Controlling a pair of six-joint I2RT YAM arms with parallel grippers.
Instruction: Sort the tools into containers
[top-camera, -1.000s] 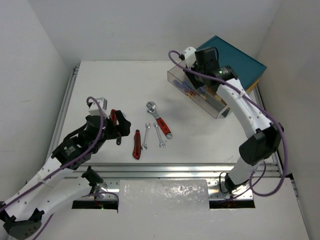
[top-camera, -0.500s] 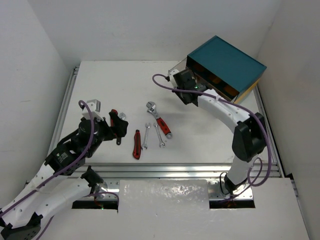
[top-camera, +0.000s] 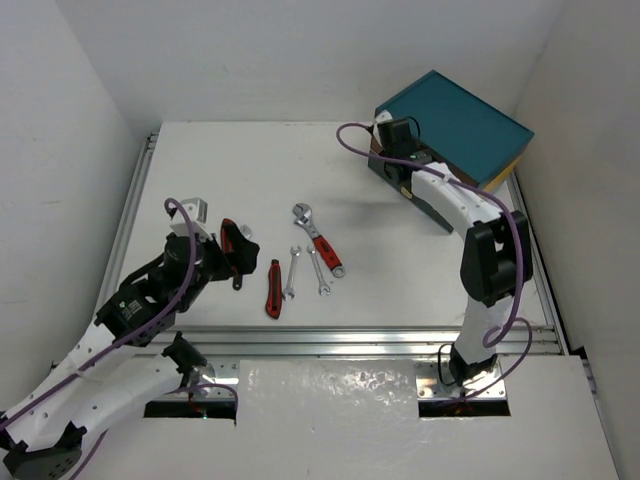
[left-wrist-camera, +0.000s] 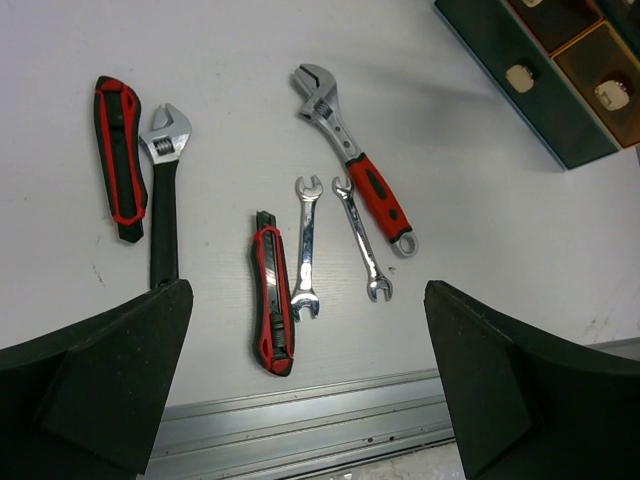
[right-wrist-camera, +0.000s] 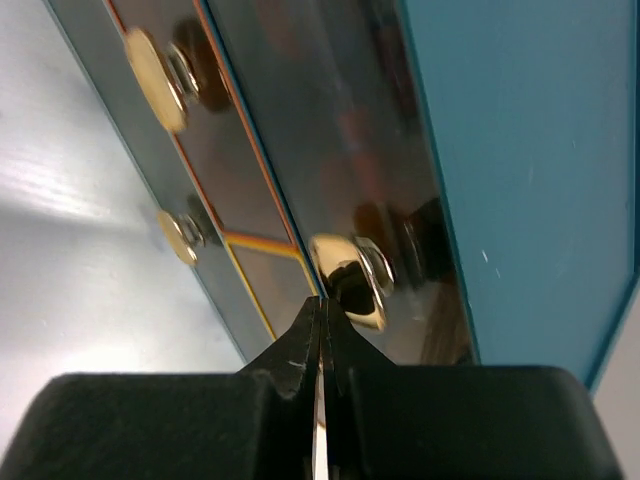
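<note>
The tools lay mid-surface, nearer the near edge, some touching. They are steel and stiff, probably heavy for their size, with bare shanks likely slippery. The rubbery handle of the red-handled wrench (left-wrist-camera: 378, 198) looked the surest hold, while the two slim spanners (left-wrist-camera: 306, 250) lay flat and would be awkward to pinch. The left gripper (left-wrist-camera: 306, 287) hung spread wide above them. At the far right corner the right gripper (right-wrist-camera: 322, 312), clenched on nothing, sat right at a cream knob (right-wrist-camera: 350, 278) of the chest (top-camera: 455, 125). Its drawers all looked closed, barring any drop-in.
</note>
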